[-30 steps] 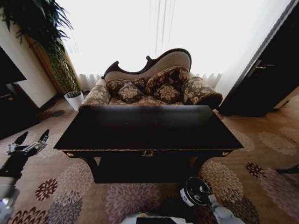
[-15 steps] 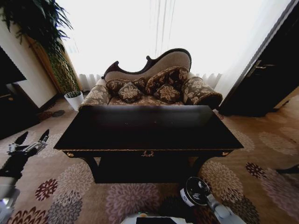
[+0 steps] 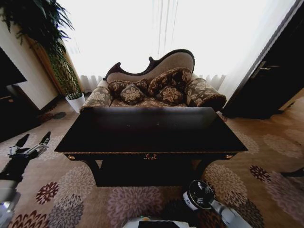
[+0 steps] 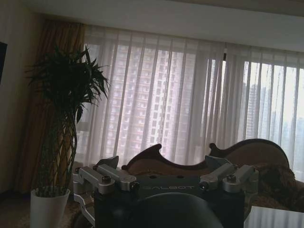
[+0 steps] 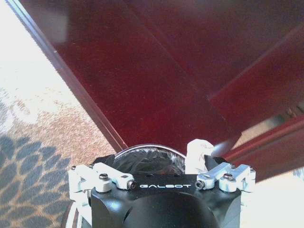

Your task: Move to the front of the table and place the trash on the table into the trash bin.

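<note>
**Robot at the table front, paper at the bin mouth**

The table [image 3: 151, 135] stands square ahead in the head view, its gold-trimmed front edge running nearly the full width between the 2 arms. Its glossy dark top reflects the sofa [image 3: 156, 85] behind it, and no scraps can be made out on that surface. Patterned carpet [image 3: 266, 161] lies open on both sides of the table, wider on the right toward the dark door [image 3: 275, 76]. A white plant pot [image 3: 75, 101] sits well off the left rear corner.

The left gripper [image 3: 32, 141] is held level, well above table height, off the table's left end, above the carpet, its 2 dark fingers spread wide with nothing between them.

The right gripper [image 3: 203, 200] is low by the table's front right leg, right over the trash bin [image 3: 197, 194], whose round black-lined mouth faces up. In the right wrist view a crumpled white paper ball [image 5: 198, 156] sits at the bin's rim [image 5: 142, 148], touching the gripper's front; its dark fingertips show at both sides of the housing, spread wide open and not gripping the paper.

The word "GALBOT" is readable on both wrist housings. The bin's lower part is cut off by the arm.
</note>
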You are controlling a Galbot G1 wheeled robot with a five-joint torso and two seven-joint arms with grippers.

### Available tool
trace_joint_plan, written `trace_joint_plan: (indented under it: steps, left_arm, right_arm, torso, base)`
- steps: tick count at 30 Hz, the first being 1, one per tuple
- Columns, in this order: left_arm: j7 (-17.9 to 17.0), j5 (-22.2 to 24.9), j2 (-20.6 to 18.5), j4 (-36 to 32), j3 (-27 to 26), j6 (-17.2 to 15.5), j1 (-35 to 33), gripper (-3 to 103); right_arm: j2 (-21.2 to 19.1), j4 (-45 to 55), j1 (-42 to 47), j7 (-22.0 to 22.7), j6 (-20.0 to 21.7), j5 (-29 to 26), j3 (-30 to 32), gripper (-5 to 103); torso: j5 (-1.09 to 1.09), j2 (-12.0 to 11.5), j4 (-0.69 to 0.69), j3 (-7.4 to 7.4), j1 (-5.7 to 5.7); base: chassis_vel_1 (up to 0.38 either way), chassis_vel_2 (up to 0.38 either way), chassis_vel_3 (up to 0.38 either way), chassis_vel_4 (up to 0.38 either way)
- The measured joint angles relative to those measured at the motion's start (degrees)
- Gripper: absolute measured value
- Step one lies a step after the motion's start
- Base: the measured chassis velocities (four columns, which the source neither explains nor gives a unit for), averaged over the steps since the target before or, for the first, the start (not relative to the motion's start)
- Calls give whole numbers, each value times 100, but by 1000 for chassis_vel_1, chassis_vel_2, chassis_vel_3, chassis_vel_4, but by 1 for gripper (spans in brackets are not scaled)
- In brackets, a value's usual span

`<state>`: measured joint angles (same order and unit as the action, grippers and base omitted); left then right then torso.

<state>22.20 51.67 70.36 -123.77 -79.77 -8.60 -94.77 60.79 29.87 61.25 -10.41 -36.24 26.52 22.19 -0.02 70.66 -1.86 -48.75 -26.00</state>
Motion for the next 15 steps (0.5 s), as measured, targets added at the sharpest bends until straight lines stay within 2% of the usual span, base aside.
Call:
trace_joint_plan:
  steps: [5, 11, 13, 14, 15]
  left_arm:
    - [0, 5, -7, -11, -25, 0, -11, 100]
    - [0, 5, -1, -22, -27, 0, -15, 100]
    - [0, 5, 7, -23, -26, 1, -17, 100]
    - [0, 4, 9, -23, -23, 0, -16, 100]
    - [0, 4, 9, -23, -23, 0, -16, 100]
  right_arm:
    - [-3, -46, -15, 38, -126, 384, 62, 100]
    - [-12, -82, -20, 427, -7, 538, 40, 100]
    - [-2, -67, -25, 769, 188, 760, 114, 100]
    - [15, -26, -46, 1137, 371, 980, 204, 100]
    - [15, -26, -46, 1137, 371, 980, 204, 100]
  torso:
    - [1, 0, 0, 0, 0]
    - [1, 0, 0, 0, 0]
    - [1, 0, 0, 0, 0]
    - [0, 0, -1, 0, 0]
    - [0, 0, -1, 0, 0]
  base:
    - [0, 0, 0, 0]
    - [0, 0, 0, 0]
    - [0, 0, 0, 0]
    - [0, 0, 0, 0]
    - [0, 0, 0, 0]
